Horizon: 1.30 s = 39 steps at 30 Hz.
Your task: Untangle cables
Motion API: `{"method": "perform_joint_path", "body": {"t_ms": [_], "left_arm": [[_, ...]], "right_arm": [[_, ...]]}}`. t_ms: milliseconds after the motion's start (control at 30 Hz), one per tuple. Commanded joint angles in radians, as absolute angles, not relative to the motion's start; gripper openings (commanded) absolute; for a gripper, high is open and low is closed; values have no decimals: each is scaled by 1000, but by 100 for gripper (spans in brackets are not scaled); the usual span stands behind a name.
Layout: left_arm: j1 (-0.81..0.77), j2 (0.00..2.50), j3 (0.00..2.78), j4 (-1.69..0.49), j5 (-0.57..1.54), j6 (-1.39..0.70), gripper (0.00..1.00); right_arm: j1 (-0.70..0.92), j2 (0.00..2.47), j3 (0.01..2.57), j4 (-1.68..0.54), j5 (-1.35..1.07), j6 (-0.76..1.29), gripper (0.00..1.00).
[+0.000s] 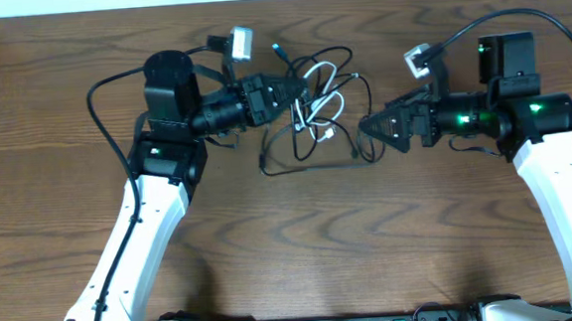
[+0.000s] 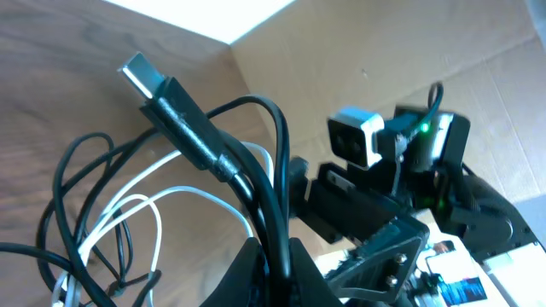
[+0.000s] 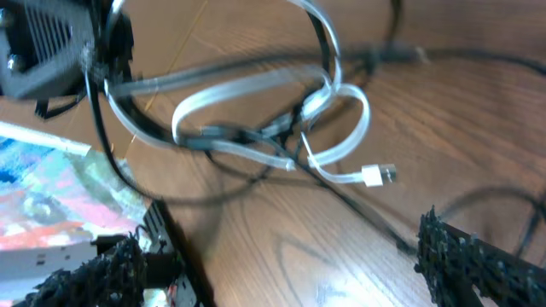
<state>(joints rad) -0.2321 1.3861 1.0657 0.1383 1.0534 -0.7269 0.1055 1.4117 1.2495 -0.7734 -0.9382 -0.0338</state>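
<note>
Left tool [image 1: 284, 89]: jaws closed on a black cable [image 2: 275, 205], which rises out from between the fingers. Just above the grip a second black cord ends in a flat metal plug [image 2: 141, 75], tilted upward and clear of the counter [image 1: 301, 239]. Whether that cord is also pinched cannot be told. Right tool [image 3: 281, 281]: jaws wide apart, holding nothing, with the 2 fingers at the lower corners of the right wrist view and bare wood between them. It points toward the tangle and sits just beside its right edge. The cables [image 1: 318, 109] hang in 1 knot above the counter between the 2 tools, nearer the far edge. The white cable [image 3: 341, 141] is looped through the middle of the knot, its small plug end [image 3: 375, 176] hanging above the wood. Black loops spread from the knot toward the near side.
</note>
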Motion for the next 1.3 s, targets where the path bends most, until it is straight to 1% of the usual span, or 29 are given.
{"method": "perform_joint_path", "body": {"t_ms": [0, 67, 233, 433, 733, 867, 967, 1067, 1133, 1200, 1233, 1267], "left_arm": [[-271, 1385, 1068, 150, 1089, -739, 8], [-302, 1385, 1068, 168, 1089, -739, 8], [-343, 1385, 1068, 202, 1089, -739, 8], [-391, 1385, 1068, 228, 1088, -739, 8], [-441, 1385, 1068, 235, 1089, -739, 8], [-444, 1385, 1068, 284, 1088, -747, 8], [-444, 1385, 1068, 343, 1088, -791, 8], [-444, 1385, 1068, 405, 1089, -818, 8], [-444, 1385, 1068, 407, 1089, -818, 8], [-444, 1385, 1068, 406, 1089, -818, 8], [-444, 1385, 1068, 406, 1089, -818, 8], [-444, 1385, 1068, 406, 1089, -818, 8]], "right_arm": [[140, 1399, 1262, -743, -872, 55, 99], [164, 1399, 1262, -726, -806, 116, 99], [189, 1399, 1262, -706, -802, 151, 99], [203, 1399, 1262, -684, -793, 161, 99], [205, 1399, 1262, -685, -700, 161, 99], [205, 1399, 1261, -697, -700, 165, 99], [206, 1399, 1254, -704, -699, 171, 98], [212, 1401, 1244, -702, -698, 191, 90], [217, 1403, 1244, -701, -698, 207, 82], [223, 1404, 1244, -698, -698, 225, 68], [227, 1405, 1244, -695, -698, 225, 58], [231, 1406, 1244, -695, -698, 224, 51]]}}
